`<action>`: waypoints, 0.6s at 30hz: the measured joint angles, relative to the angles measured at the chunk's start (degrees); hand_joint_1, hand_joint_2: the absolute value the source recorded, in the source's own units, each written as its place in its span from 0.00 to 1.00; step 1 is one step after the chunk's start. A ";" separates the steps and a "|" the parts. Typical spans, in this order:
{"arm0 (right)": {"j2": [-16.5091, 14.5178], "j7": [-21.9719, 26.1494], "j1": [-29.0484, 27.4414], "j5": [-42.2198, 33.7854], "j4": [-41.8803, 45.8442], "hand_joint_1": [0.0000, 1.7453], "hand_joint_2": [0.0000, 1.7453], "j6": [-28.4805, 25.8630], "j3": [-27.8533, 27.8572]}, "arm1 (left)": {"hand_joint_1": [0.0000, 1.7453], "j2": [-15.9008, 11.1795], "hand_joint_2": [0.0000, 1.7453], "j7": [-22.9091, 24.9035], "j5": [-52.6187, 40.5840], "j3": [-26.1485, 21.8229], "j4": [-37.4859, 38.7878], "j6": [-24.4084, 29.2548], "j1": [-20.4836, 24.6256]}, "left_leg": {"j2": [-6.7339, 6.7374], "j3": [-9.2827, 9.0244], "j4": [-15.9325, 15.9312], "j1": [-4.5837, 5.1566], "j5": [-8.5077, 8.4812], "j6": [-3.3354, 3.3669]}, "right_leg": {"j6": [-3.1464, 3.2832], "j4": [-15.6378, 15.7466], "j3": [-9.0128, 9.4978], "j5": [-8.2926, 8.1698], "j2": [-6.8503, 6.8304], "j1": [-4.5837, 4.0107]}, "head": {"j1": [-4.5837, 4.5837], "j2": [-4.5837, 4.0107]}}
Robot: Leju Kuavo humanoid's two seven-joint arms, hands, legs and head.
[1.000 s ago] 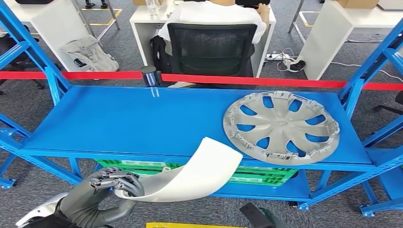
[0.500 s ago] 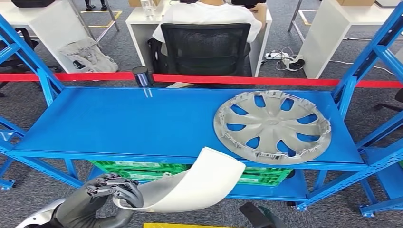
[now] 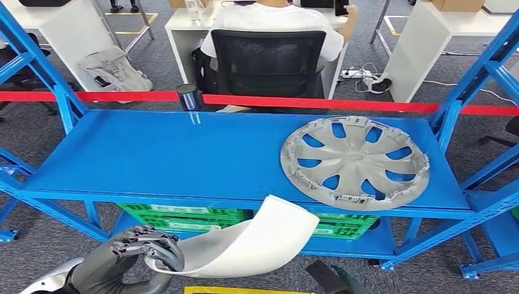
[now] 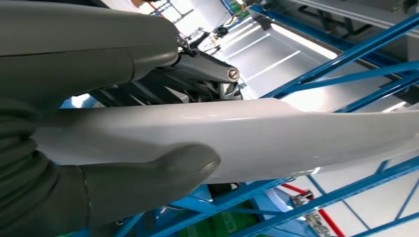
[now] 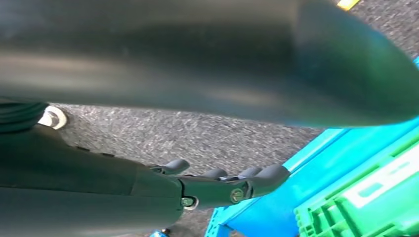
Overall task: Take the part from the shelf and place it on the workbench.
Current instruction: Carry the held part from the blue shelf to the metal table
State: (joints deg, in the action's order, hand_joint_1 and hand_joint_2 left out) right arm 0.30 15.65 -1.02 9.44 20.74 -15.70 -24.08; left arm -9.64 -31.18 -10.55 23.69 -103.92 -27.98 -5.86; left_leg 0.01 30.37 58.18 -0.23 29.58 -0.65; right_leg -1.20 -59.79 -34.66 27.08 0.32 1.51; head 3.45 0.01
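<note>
My left hand (image 3: 138, 251) grips one end of a long, curved white part (image 3: 245, 242) low in the head view, in front of the blue shelf (image 3: 171, 153). The part's free end rises to the shelf's front edge. In the left wrist view the thumb (image 4: 148, 173) presses under the white part (image 4: 257, 133) and dark fingers close over it. My right hand (image 5: 217, 185) hangs beside the shelf's lower level with its fingers stretched out and nothing in them. It appears as a dark shape (image 3: 327, 275) at the bottom of the head view.
A grey hubcap (image 3: 355, 160) lies on the right half of the shelf top. Green crates (image 3: 177, 215) sit on the lower level. Behind the shelf runs red tape (image 3: 306, 102) from a dark post (image 3: 190, 97), and a person sits in a black chair (image 3: 269, 55).
The view has shifted a little. The white part's free end now sits slightly lower against the shelf's front edge. My left hand keeps its grip.
</note>
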 joint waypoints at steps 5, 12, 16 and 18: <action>0.01 0.00 -0.03 0.04 0.00 0.00 0.00 -0.01 -0.01 | 1.00 0.07 1.00 0.02 -0.03 -0.02 -0.04 -0.09 -0.02 | 0.34 0.50 -0.72 -0.03 -1.26 1.57 | -0.82 -11.44 -4.91 7.09 -0.05 -0.16 | -0.10 -0.01; 0.09 -0.02 0.05 -0.14 0.01 0.00 0.00 -0.27 -0.01 | 1.00 0.07 1.00 0.30 -0.13 -0.01 0.06 -0.64 0.16 | 0.39 1.40 0.62 0.45 -1.38 1.08 | 0.34 -0.83 2.02 2.17 -0.11 -0.73 | -0.08 -0.01; 0.15 -0.03 -0.03 -0.30 0.02 0.00 0.00 -0.52 -0.01 | 1.00 0.06 1.00 0.48 -0.21 0.01 0.10 -1.00 0.48 | 0.29 1.96 0.88 0.43 -1.48 -0.35 | 1.74 0.50 1.80 1.17 -0.10 -0.83 | -0.08 -0.01; 0.16 -0.06 0.01 -0.26 0.04 0.00 0.00 -0.61 -0.01 | 1.00 0.05 1.00 0.56 -0.20 0.03 0.15 -1.16 0.71 | 0.21 3.20 4.16 0.23 1.46 -1.02 | 2.36 0.96 1.32 0.37 -0.19 -0.56 | -0.03 -0.01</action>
State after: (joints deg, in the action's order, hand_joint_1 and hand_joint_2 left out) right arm 0.46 15.59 -1.01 9.18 20.78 -16.31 -24.09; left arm -9.59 -30.62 -10.74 23.72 -103.77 -29.14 -5.15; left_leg 0.22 33.57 62.34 0.00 31.03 -1.67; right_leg 1.16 -58.83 -33.34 27.45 0.13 0.94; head 3.42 0.00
